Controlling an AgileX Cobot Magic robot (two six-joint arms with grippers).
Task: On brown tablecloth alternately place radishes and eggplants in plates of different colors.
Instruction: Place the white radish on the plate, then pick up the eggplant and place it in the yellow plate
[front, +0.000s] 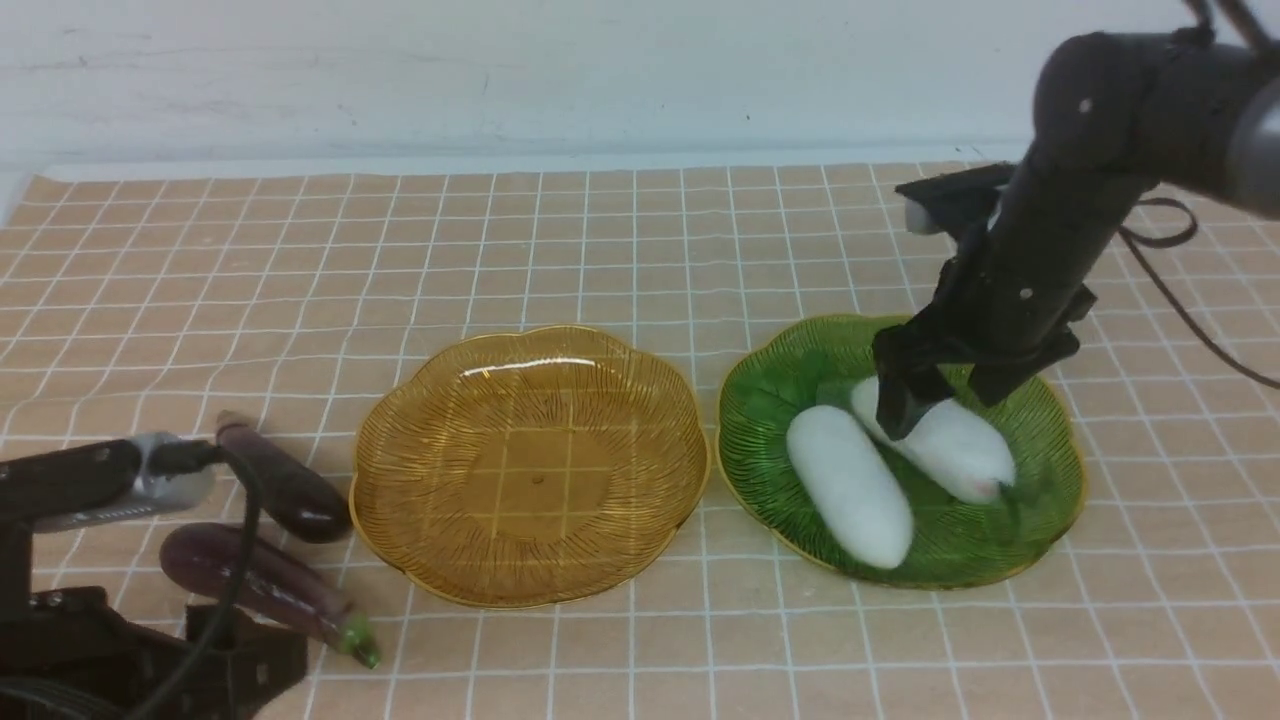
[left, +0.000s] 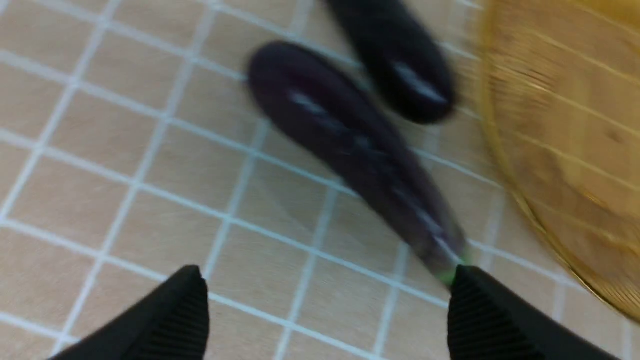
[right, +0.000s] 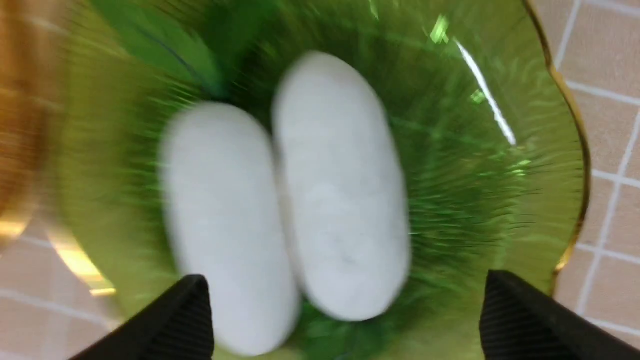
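The left gripper (left: 325, 320) has its fingers spread wide, holding nothing; one fingertip is just beside the green tip of the long eggplant (left: 360, 155); the short eggplant (left: 400, 60) lies near it on the brown tablecloth (front: 600, 250), beside the yellow plate (front: 530, 590); the right gripper (right: 345, 320) is spread wide too, over the radishes (right: 340, 190), which lie side by side in the green plate (right: 500, 200).

My count: 2 white radishes (front: 850, 487) (front: 955, 450). 2 purple eggplants, one shorter (front: 300, 500), one longer (front: 285, 592) with a green tip. 2 scalloped plates: 1 amber plate (front: 530, 465), 1 green plate (front: 1050, 500). 1 brown tablecloth (front: 600, 250), white grid, that I see.
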